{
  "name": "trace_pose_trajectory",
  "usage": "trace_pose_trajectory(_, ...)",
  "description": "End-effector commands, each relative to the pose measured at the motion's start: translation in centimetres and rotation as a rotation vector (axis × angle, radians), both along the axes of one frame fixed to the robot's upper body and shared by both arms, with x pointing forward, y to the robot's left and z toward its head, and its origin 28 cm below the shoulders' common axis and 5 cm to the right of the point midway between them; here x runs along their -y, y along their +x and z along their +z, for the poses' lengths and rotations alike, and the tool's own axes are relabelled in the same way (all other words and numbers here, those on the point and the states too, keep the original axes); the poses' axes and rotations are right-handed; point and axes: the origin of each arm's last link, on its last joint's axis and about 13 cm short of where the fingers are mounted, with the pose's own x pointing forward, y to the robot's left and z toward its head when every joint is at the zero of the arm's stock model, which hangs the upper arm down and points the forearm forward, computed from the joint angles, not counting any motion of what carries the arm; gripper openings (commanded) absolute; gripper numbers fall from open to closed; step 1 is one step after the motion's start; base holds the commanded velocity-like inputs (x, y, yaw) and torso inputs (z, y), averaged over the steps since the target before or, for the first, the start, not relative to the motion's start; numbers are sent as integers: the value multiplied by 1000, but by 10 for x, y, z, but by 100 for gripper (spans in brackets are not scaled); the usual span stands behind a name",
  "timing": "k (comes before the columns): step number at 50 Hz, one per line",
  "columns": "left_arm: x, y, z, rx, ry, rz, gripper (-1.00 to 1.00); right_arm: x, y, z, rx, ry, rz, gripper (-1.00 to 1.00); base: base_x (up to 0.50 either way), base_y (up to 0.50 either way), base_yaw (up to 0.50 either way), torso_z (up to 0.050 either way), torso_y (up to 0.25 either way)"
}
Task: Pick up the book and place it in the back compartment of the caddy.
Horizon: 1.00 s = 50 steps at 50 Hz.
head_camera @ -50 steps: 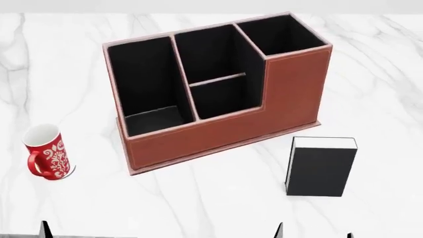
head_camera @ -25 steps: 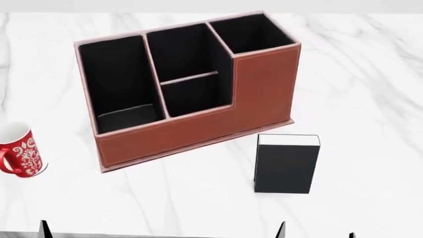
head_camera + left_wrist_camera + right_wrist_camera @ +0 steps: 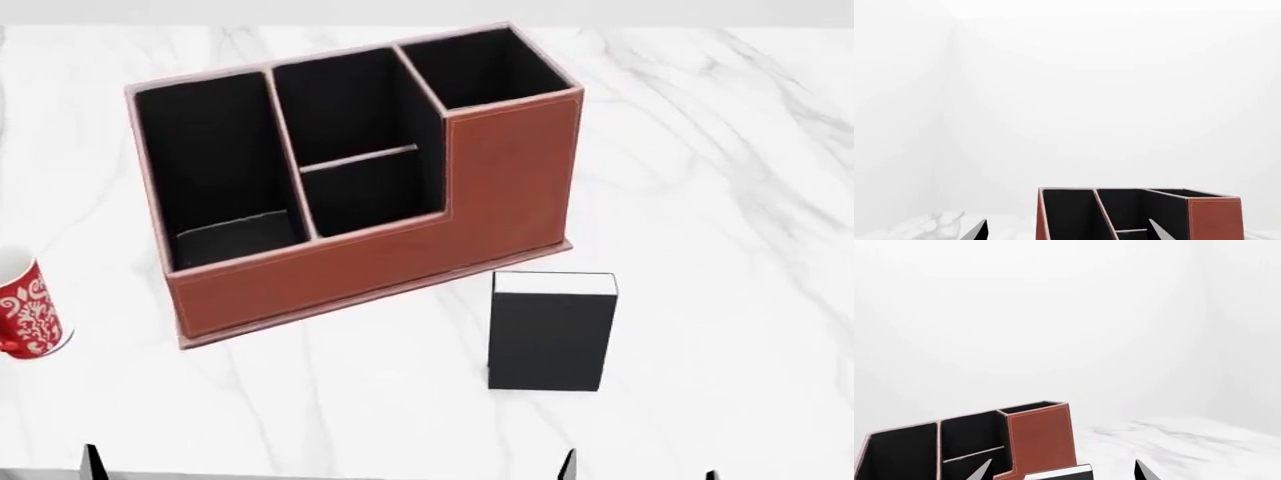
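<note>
On the marble tabletop (image 3: 721, 150), the book (image 3: 550, 336) stands upright just before the caddy (image 3: 354, 180). Only the head view shows the mug (image 3: 27, 318). Both pincers' fingertips (image 3: 1142, 471) (image 3: 974, 231) stand wide apart, empty.

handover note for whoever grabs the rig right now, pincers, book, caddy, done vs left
Left pincer: open, empty, low and short of the caddy.
Right pincer: open, empty, facing the book.
Book: upright on the table, just in front of the caddy's tall end, apart from it, untouched.
Caddy: upright. Back compartment: nothing shows in it.
Mug: at the table's left, cut by the head view's edge.
Done: nothing yet.
Left: grasp the book, probably with the right pincer, lift it and lower it into the back compartment.
</note>
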Motion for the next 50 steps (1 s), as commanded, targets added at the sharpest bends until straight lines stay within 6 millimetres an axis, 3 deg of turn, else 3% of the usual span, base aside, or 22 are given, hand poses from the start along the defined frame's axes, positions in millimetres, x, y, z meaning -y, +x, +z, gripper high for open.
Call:
trace_pose_trajectory(1, 0, 0, 0, 0, 1, -1, 100, 0, -4, 1, 28, -2, 26, 100, 98, 0, 0, 0, 0)
trace_pose_trajectory(50, 0, 1, -1, 0, 0, 1, 100, 2, -4, 2, 37, 10, 26, 100, 140, 0, 0, 0, 0)
